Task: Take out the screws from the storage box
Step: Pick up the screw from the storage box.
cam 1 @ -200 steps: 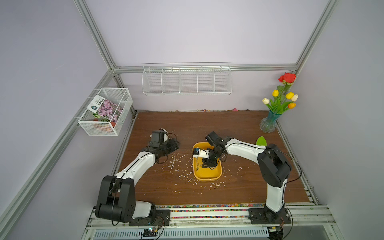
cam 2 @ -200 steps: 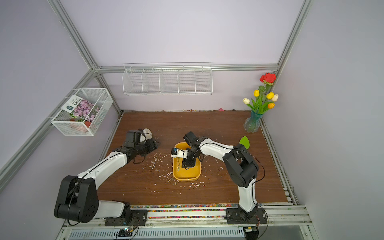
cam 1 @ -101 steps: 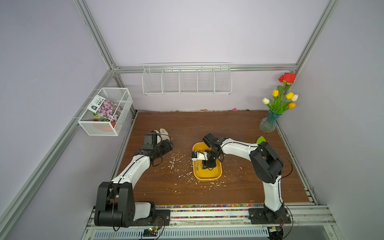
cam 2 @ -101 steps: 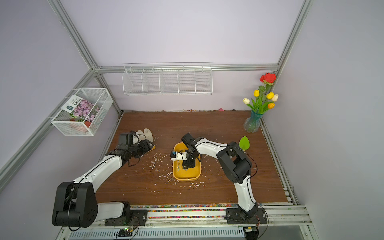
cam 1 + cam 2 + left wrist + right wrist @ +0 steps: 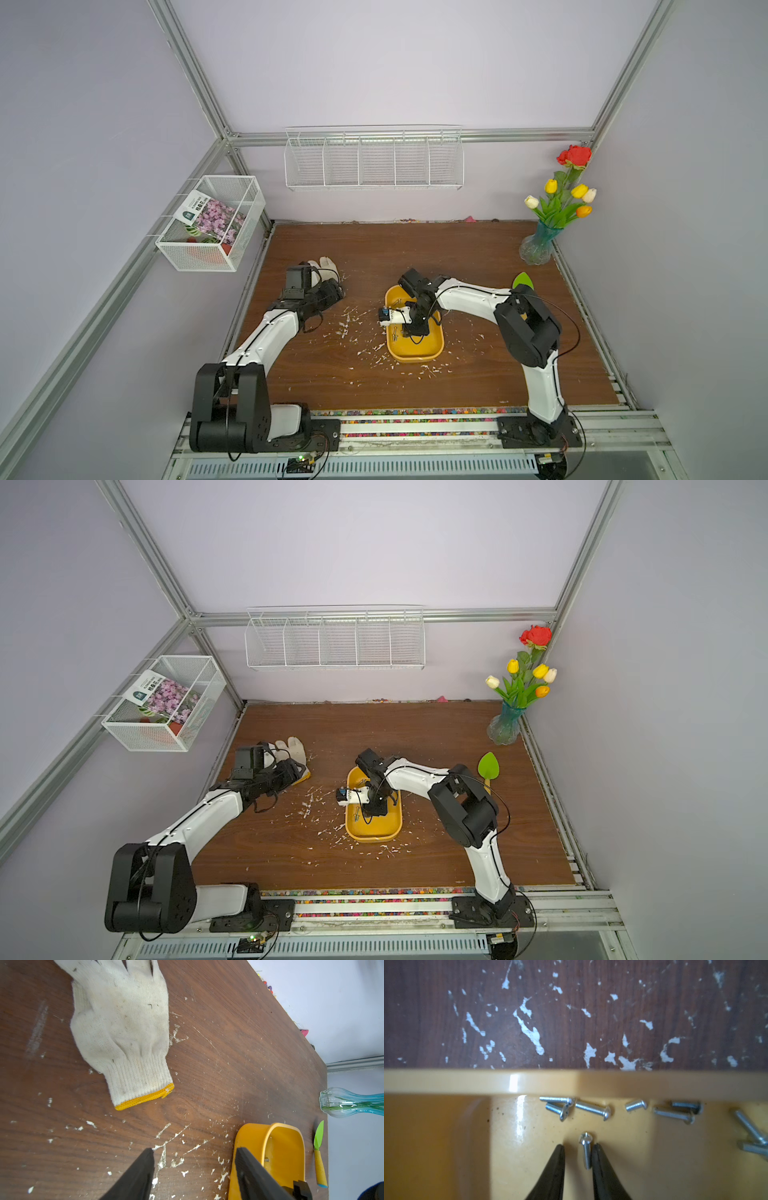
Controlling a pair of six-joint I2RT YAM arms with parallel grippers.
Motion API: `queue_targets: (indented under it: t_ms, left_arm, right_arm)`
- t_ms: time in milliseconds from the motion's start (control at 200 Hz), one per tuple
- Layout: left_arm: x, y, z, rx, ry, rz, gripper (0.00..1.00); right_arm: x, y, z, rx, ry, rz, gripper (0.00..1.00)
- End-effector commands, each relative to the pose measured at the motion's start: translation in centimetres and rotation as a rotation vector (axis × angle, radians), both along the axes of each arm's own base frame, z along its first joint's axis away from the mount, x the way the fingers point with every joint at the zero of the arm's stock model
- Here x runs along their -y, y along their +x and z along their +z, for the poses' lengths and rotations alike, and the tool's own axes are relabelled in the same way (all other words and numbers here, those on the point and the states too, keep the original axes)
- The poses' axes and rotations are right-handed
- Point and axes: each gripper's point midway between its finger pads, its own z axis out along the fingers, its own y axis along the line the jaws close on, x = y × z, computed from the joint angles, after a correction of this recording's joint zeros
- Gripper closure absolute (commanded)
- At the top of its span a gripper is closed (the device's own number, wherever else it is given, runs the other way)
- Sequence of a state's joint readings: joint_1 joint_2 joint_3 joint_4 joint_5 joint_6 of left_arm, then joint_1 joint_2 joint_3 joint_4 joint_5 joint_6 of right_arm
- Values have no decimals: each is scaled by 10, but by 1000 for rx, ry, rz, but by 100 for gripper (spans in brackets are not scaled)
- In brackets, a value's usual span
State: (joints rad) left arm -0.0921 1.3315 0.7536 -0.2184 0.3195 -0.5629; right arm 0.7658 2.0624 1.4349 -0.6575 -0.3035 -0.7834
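Right pincer (image 5: 578,1146), slightly parted, straddles one small silver screw (image 5: 586,1153) in the shallow yellow plastic box (image 5: 529,1082). The other screws (image 5: 593,1108) lie beyond, none apparently removed. Left pincer (image 5: 194,1149) gapes empty.

In both top views a wooden table (image 5: 415,249) is carrying a white glove (image 5: 329,266) at centre left, the yellow storage box (image 5: 415,353) at centre and a glass vase (image 5: 537,249) at right. A green leaf-shaped tool (image 5: 522,279) is lying below the vase, and white flakes (image 5: 348,326) are lying scattered around the box.
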Motion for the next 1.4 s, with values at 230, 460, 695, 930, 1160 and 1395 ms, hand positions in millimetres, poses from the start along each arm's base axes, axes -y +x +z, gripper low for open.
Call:
queue_targets:
  t_ms: [230, 460, 695, 930, 1160, 1395]
  left_arm:
    - [-6, 2, -2, 9, -10, 12, 34]
    - [-4, -1, -4, 7, -21, 0, 34]
    - [-2, 1, -1, 14, -37, -7, 34]
    - [5, 5, 14, 55, -57, -50, 34]
    - [42, 13, 43, 145, -70, -177, 38]
    - [121, 12, 82, 236, 44, -429, 45]
  right_arm:
    - [19, -6, -29, -21, -186, -10, 77]
    - [22, -14, -35, -33, -232, -7, 81]
    - [21, -8, -30, -27, -253, -45, 100]
    - [-13, 24, 38, -29, 49, -262, 100]
    - [-6, 49, 104, -45, 273, -415, 100]
    - [55, 64, 144, -51, 371, -658, 100]
